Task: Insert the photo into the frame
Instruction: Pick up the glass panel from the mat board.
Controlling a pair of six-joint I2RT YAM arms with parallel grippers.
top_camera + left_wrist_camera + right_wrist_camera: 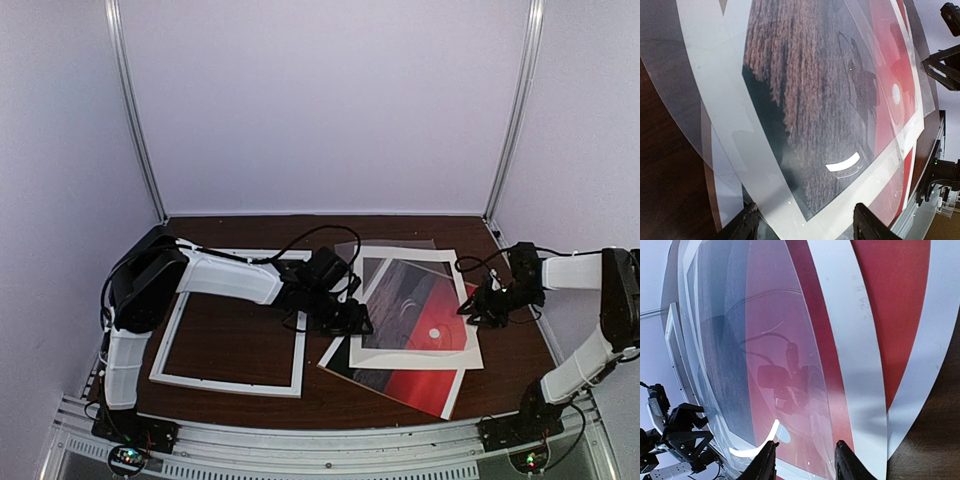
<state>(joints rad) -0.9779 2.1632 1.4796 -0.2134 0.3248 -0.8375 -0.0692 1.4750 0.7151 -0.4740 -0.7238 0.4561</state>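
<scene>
The photo (425, 388), red sky with a white sun, lies skewed at the table's front right. A white mat (415, 357) and a clear sheet (395, 247) cover most of it. The white frame (228, 385) lies empty at the left. My left gripper (347, 318) is open over the mat's left edge. In the left wrist view its fingers (807, 226) stand wide apart above the mat (715, 100), with the photo (885, 60) beyond. My right gripper (480, 305) is open at the mat's right edge. Its fingers (805, 462) hang over the sheet-covered photo (890, 300).
The mat's cut-out window shows table wood (390, 295) and part of the photo. Purple walls close in the back and both sides. A metal rail (330, 440) runs along the near edge. Cables trail from both wrists.
</scene>
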